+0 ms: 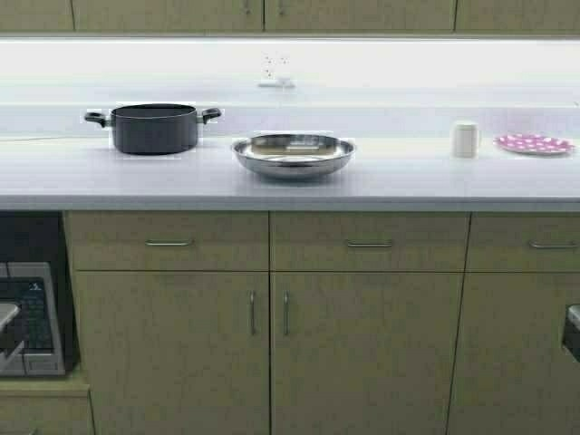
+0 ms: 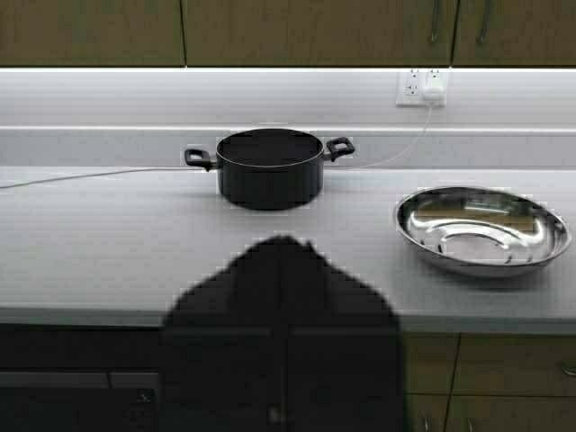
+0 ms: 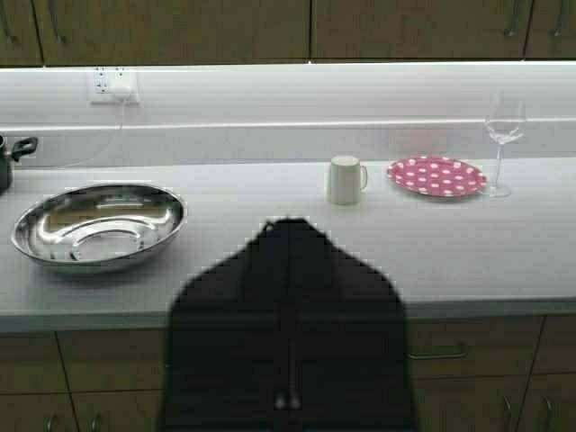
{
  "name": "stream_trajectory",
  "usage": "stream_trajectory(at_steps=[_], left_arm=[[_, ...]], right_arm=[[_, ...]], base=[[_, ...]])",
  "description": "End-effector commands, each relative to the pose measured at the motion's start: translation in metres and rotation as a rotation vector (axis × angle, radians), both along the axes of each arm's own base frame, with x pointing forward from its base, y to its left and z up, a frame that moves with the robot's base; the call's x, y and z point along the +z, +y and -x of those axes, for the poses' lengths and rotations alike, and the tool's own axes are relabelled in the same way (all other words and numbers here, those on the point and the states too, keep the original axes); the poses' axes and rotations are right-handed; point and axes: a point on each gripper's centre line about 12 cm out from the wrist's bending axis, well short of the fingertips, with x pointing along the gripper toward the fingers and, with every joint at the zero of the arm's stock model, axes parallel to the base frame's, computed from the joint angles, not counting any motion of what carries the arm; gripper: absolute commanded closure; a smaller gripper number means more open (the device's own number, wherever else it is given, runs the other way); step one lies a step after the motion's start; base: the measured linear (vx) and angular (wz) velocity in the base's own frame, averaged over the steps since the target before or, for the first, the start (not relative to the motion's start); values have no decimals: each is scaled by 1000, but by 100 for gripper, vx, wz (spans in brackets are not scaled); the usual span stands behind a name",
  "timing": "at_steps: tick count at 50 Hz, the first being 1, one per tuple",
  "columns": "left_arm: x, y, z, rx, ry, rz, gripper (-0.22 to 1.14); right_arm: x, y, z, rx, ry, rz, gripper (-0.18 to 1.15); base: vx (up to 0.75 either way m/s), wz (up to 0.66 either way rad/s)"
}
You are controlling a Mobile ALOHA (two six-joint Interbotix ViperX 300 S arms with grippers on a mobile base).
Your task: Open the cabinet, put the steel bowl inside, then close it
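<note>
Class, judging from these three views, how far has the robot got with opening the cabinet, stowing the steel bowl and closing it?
Nothing looks done yet. The cabinet doors appear shut along the top of the views. The steel bowl sits on the counter between the black pot and the white cup, held by nothing. Neither gripper is near the bowl or handles. Opening, placing and closing all remain.

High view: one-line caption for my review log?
Steel bowl on the counter between black pot and white cup; wall cabinet doors shut.
</note>
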Motion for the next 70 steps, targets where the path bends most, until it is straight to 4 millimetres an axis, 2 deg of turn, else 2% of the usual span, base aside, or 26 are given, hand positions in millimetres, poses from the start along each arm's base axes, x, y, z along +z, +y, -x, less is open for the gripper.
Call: stream_trajectory(at_steps=[1,5,13,24,53,70], left_arm=[[-5,-2,0,-9,0,-7,93],[-4,-2,1,-10,-11,-9,84],[-4,-2,1,-9,-12,-19,90],[-1,-2,2,-10,-28,-18,89],[-19,-2,1,-11,23,-6,89],[-17,-2,1,-11,9,-4,89]], right_arm=[[-6,0,0,3,20,-12,93],[-6,1,-1,5,20,-27,88],[-8,1,-4,11,43,-38,91],[-10,2,-7,17,57,-25,91],[-18,3,-10,20,88,-9,91],[-16,3,-9,22,82,-15,91]], base=[[6,-3],[7,-3],[9,0],[17,5],[30,0],[31,1]])
